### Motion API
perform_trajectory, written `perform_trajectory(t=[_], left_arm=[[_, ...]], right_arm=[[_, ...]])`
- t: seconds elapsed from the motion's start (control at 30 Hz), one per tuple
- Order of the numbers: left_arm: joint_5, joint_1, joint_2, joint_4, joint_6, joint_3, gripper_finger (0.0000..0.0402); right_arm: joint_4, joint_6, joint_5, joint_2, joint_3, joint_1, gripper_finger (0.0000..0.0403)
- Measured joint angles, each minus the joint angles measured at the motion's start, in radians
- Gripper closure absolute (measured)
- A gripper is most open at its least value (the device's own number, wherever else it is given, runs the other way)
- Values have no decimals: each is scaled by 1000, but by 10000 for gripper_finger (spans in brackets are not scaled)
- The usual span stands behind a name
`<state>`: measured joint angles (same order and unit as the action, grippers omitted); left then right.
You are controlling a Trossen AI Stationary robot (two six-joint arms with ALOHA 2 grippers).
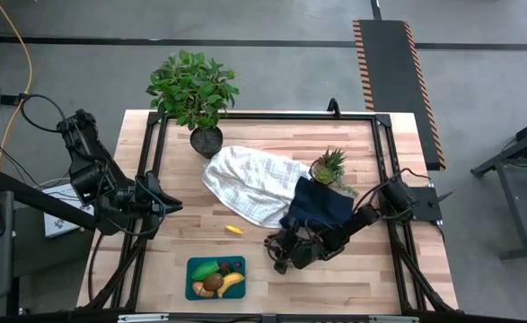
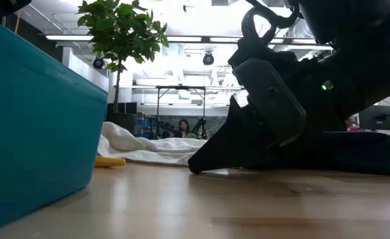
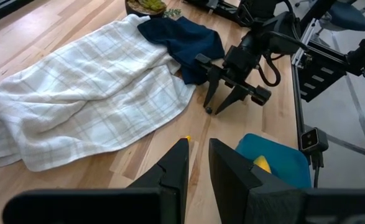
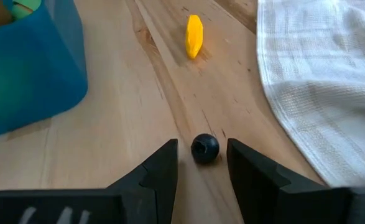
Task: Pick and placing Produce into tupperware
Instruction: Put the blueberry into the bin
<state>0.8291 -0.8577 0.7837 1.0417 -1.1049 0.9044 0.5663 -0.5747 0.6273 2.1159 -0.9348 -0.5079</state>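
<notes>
A small dark ball [image 4: 204, 149] of the produce lies on the wooden table. My right gripper [image 4: 202, 163] is low over the table, open, with one fingertip on each side of the ball and a gap to each. A yellow piece [image 4: 194, 35] lies farther on, beside the white checked cloth [image 4: 319, 81]. The teal tupperware [image 1: 193, 267] near the front edge holds a banana, a green piece and other produce [image 1: 216, 278]. My left gripper [image 3: 198, 146] hangs above the table's left side, its fingers a narrow gap apart with nothing between them.
A navy cloth [image 1: 319, 206] lies partly on the white cloth [image 1: 250, 184], right behind my right arm. A small pineapple-like plant [image 1: 329, 166] stands by it, and a leafy potted plant [image 1: 194, 90] at the far edge. Bare wood lies between the tupperware and the cloths.
</notes>
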Motion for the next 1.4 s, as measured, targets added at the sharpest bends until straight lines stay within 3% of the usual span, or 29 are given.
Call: perform_trajectory(t=[0.8,1.4], left_arm=[[-3,0,0,0,1,0,348],[-2,0,0,0,0,0,348]], right_arm=[[0,16,-31,0,0,17,293],[2,15,-34,0,0,11,355]])
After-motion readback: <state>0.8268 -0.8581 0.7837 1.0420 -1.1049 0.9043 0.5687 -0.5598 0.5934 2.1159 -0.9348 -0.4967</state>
